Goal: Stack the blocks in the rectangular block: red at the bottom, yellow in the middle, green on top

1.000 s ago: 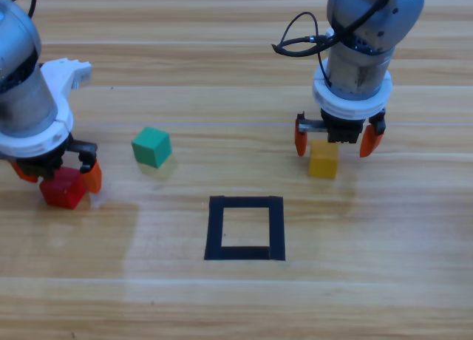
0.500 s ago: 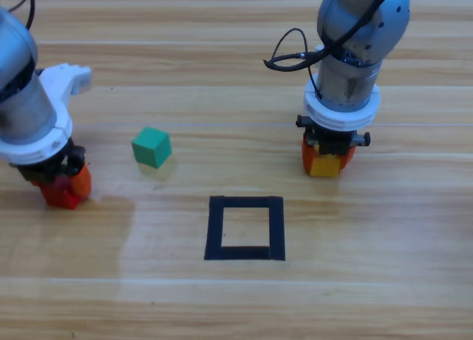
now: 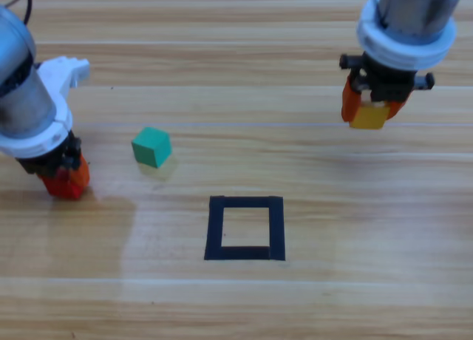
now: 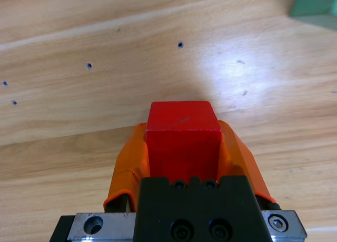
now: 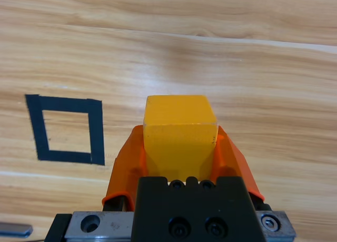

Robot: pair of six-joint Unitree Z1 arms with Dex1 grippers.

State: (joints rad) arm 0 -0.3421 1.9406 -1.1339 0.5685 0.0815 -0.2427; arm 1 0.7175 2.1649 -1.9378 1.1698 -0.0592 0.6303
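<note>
Pale wooden bench (image 3: 244, 296), long planks running side to side, faint sheen, a few small dark pinholes showing in the left wrist view.

Far left: left arm comes down from the top-left, grey barrel angled toward the bench. Left pincer (image 3: 65, 179) low at the surface, clenched on the red cube (image 4: 182, 137). The cube is matte, bright red, sharp-edged; from above only a sliver shows between the orange jaws. In the wrist view both jaws press its side faces and its top face is clear. Whether it rests on the wood or sits just off it cannot be told.

Right of that: green cube (image 3: 151, 146), teal, matte, lying free on the bench, turned slightly askew to the plank lines, well apart from both pincers.

Centre, lower: rectangular block (image 3: 211, 229), a flat black tape outline, near-square, bare wood inside. Nothing within it.

Upper right: right arm descends nearly vertical from the top edge. Right pincer (image 3: 372, 111) is clenched on the yellow cube (image 3: 369, 116), which is lifted clear of the bench. The cube is solid yellow, same size as the others, with a jaw on each side face. In the right wrist view the tape outline lies off to the left, below the pincer.
</note>
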